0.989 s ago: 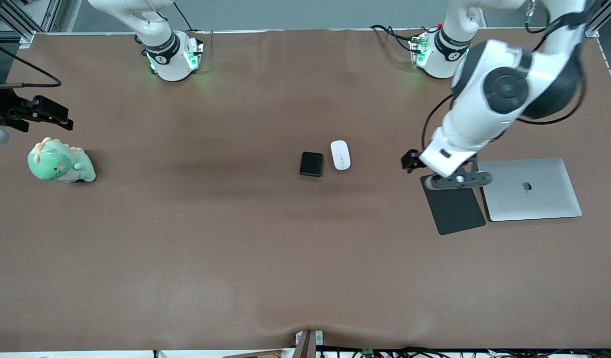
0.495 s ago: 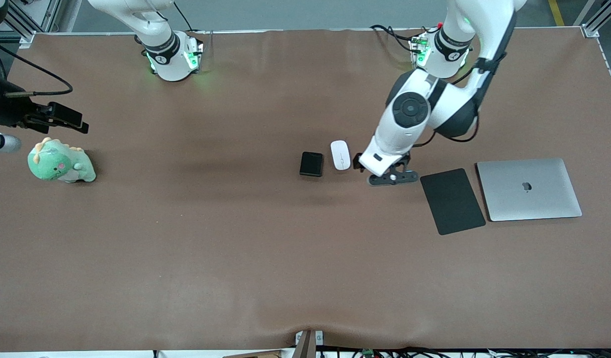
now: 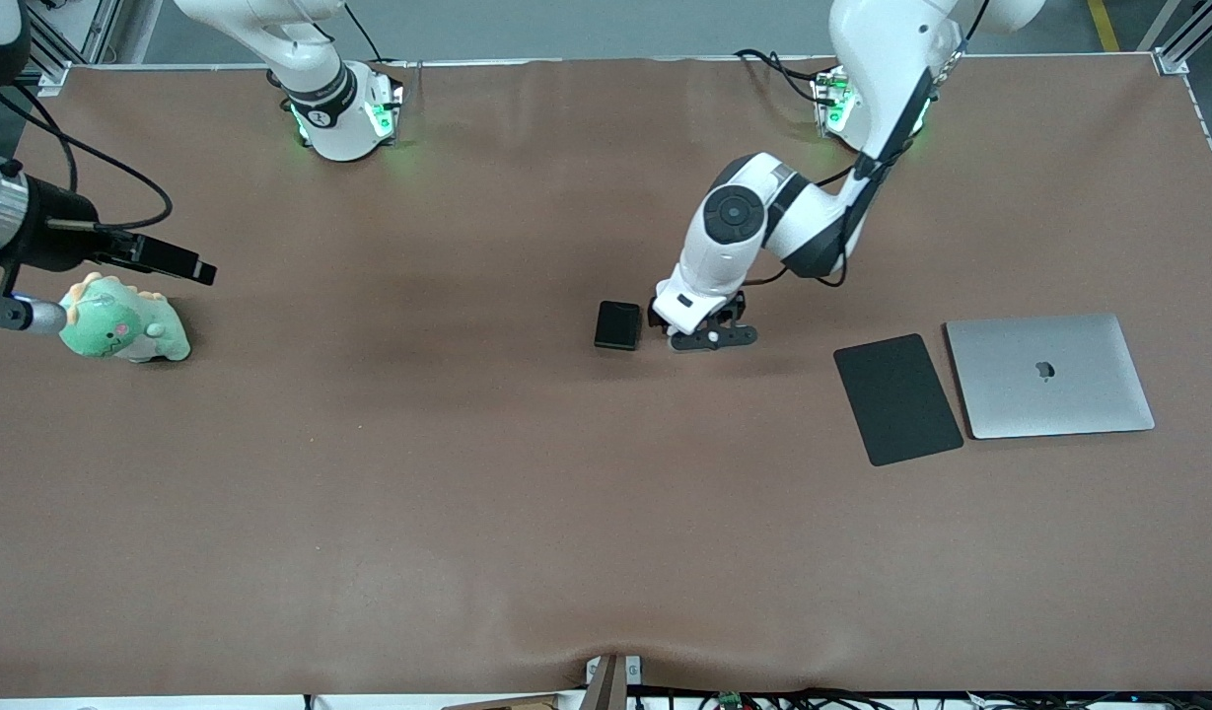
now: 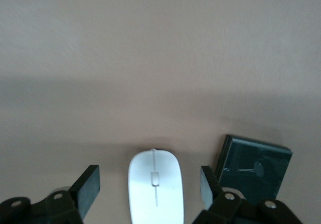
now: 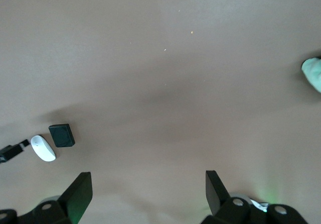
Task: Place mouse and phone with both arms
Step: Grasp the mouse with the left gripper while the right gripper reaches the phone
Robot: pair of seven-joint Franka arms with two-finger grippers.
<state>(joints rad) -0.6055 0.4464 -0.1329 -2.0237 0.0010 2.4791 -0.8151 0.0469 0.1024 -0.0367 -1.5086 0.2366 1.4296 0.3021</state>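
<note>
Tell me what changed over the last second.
The left claw swept from over the black pad to straddle the mouse, open, nothing gripped. The right claw, open, drifted above the plush dinosaur. Mouse, phone, pad and laptop stayed put.

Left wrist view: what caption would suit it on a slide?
Left end effector, fingers open, straddles the white mouse on the brown table, the black phone lying beside it.
</note>
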